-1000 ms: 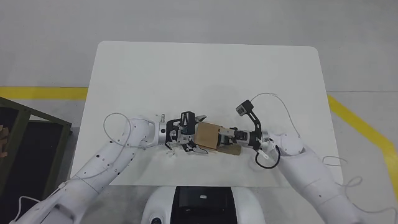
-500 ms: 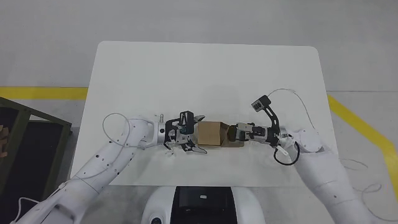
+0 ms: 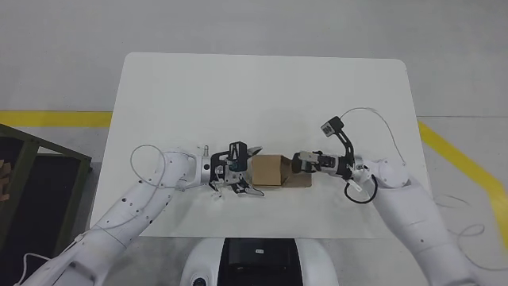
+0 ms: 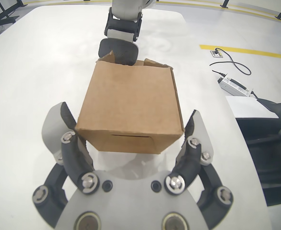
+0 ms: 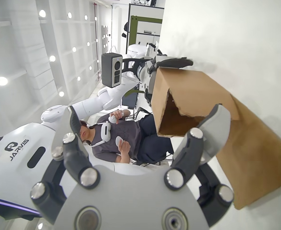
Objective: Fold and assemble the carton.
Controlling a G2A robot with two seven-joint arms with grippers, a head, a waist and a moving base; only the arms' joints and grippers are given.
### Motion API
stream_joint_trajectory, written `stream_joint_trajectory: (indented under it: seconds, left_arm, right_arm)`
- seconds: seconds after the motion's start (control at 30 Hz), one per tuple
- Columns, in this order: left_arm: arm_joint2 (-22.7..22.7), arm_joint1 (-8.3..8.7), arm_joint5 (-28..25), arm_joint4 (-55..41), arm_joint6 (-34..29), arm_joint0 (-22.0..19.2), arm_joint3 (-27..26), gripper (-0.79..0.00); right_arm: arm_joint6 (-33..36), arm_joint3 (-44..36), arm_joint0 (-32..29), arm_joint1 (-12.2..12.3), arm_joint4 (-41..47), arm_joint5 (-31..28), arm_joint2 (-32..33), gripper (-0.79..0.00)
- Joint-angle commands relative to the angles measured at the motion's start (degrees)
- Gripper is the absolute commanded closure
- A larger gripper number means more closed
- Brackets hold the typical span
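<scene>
Carton (image 3: 268,171) is seen from the top lying on its side near the front edge of the surface (image 3: 262,87), between the two hands. Left hand (image 3: 248,173) is set at one end, right hand (image 3: 302,164) at the other.

Left wrist: left hand (image 4: 129,130) is open at the closed end, with a finger on either side. That end is folded shut and its tuck slot is visible. Right hand (image 4: 118,51) is set at the far, open end, where ragged flap edges stick up.

Right wrist: right hand (image 5: 145,113) is released, fingers spread. One finger (image 5: 217,120) is laid at the open mouth and the other is held clear of it. Lid flap (image 5: 255,149) is spread flat on the surface, not folded in.

Judged: body erected, one end closed — roughly half done. Flaps at the open end are left to be folded in and tucked.
</scene>
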Motion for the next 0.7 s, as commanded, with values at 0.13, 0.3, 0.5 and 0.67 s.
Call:
stream_joint_trajectory:
  seconds: [0.13, 0.3, 0.5, 0.67]
  left_arm:
    - [-0.6, 0.15, -0.2, 0.0, -0.3, 0.3, -0.4, -0.785]
    - [-0.9, 0.19, -0.5, 0.1, -0.3, 0.6, -0.7, -0.785]
    - [-0.9, 0.11, -0.4, 0.1, -0.1, 0.9, -1.0, -0.785]
    - [-0.9, 0.06, -0.5, 0.2, -0.2, 1.0, -0.9, -0.785]
  right_arm:
    - [3.2, 1.2, 2.1, -0.7, 1.5, -0.1, -2.0, -0.785]
    - [4.3, -0.2, 1.8, -0.5, 1.3, 1.0, -2.2, -0.785]
    - [3.8, -0.7, 0.8, -0.6, 2.4, 0.4, -2.7, -0.785]
    - [2.9, -0.1, -0.1, -1.0, 4.0, -0.4, -3.5, -0.785]
